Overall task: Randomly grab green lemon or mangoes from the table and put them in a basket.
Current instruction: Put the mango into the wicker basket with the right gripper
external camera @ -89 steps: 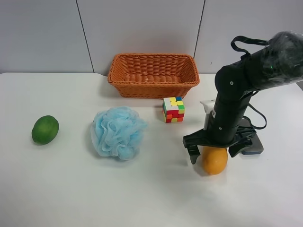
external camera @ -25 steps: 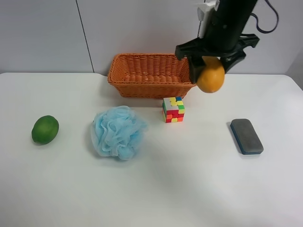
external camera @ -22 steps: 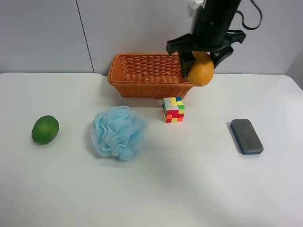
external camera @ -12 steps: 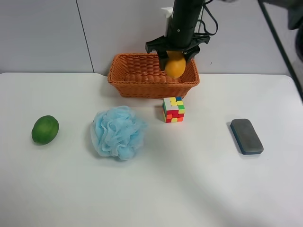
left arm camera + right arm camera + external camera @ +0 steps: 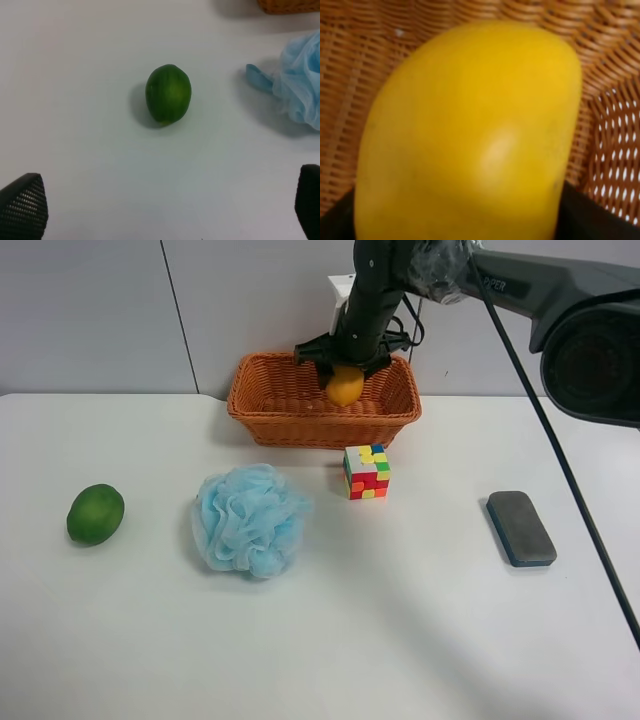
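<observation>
My right gripper (image 5: 347,373) is shut on the orange-yellow mango (image 5: 345,388) and holds it inside the wicker basket (image 5: 270,405), near its back wall. In the right wrist view the mango (image 5: 470,135) fills the frame, with woven basket wall (image 5: 612,135) behind it and a dark finger (image 5: 592,220) at its edge. The green lemon (image 5: 95,514) lies on the white table (image 5: 400,630) at the far left. My left gripper (image 5: 165,206) is open and hovers above the table short of the lemon (image 5: 168,94). The left arm is out of the exterior high view.
A blue mesh bath pouf (image 5: 248,520) lies between the lemon and the basket; it also shows in the left wrist view (image 5: 300,85). A coloured puzzle cube (image 5: 366,471) stands in front of the basket. A dark grey block (image 5: 520,528) lies at the right.
My right gripper lifted the mango off the table at the right, carried it up and leftward, and lowered it into the basket. The lemon and other objects have not moved.
</observation>
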{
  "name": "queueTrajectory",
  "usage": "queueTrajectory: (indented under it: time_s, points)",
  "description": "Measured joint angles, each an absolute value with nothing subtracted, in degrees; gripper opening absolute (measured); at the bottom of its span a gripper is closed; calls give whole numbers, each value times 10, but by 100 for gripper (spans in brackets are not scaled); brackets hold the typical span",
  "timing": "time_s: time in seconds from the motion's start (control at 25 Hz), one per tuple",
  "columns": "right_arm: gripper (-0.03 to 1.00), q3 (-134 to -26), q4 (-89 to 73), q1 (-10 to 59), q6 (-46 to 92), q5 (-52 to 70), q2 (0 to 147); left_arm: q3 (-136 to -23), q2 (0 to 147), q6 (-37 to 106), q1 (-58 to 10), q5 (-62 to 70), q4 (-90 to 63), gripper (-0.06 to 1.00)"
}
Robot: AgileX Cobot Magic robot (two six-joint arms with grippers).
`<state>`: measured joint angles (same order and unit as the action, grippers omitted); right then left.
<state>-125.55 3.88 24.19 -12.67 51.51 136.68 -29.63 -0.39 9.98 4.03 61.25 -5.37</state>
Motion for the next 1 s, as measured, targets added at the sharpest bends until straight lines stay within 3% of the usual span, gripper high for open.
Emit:
queueTrajectory:
  time_s: [0.6, 0.72, 0.76, 1.0]
  points:
    - [63, -1256, 56, 242, -127, 501, 1374, -296, -4, 100, 40, 613, -54, 99]
    - [88, -1257, 60, 242, -125, 497, 1374, -296, -4, 100, 40, 613, -54, 99]
    - [92, -1257, 61, 242, -124, 496, 1374, -296, -4, 100, 40, 613, -54, 99]
    - [99, -1258, 61, 242, -123, 494, 1374, -296, -4, 100, 40, 613, -54, 99]
